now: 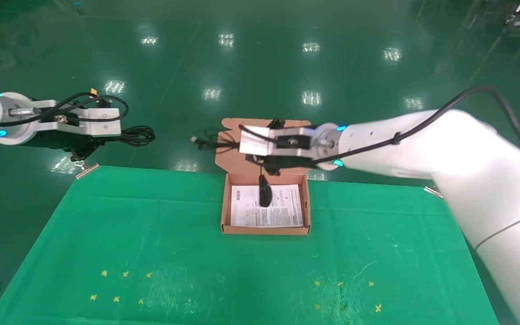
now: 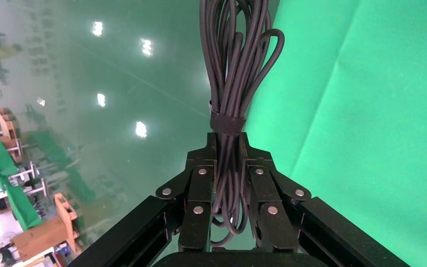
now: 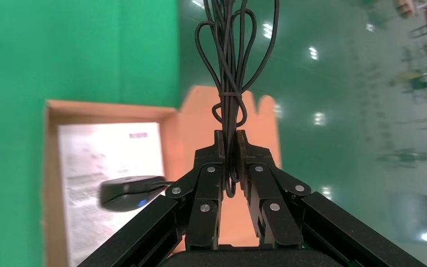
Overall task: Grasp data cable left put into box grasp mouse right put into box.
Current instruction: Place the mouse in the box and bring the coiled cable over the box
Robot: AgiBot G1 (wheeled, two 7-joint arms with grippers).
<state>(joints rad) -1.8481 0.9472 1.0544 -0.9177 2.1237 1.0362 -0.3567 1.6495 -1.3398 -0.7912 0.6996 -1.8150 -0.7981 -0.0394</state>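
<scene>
Right gripper (image 1: 266, 168) positioned over far edge of the box (image 1: 225, 205), fingers (image 3: 208, 183) clamped on the bundled thin cord (image 3: 231, 72) of the mouse (image 1: 265, 191), not on the mouse body. Mouse hung below on its cord, above the white printed sheet (image 1: 287, 212) inside the box; contact with the sheet could not be told. Box sat at far centre of the green table (image 1: 151, 253), flap lid (image 1: 228, 153) open and folded away to the far side. Rest of the mouse cord trailed across the lid to the left. Left gripper (image 1: 81, 151) held off the table's far left corner, well apart from the box, fingers (image 2: 200, 192) clamped on the data cable (image 2: 231, 67) just below its black strap (image 2: 227, 121); coil projected to the right over the floor. Judged step in hand: mouse being lowered into the box, data cable grasped but not yet delivered. Next move judged to call for lowering until the mouse rests on the sheet, then release with the cord bundle inside the walls rather than draped over the lid; left arm would then need to carry the cable right and nearer, over the box opening.
</scene>
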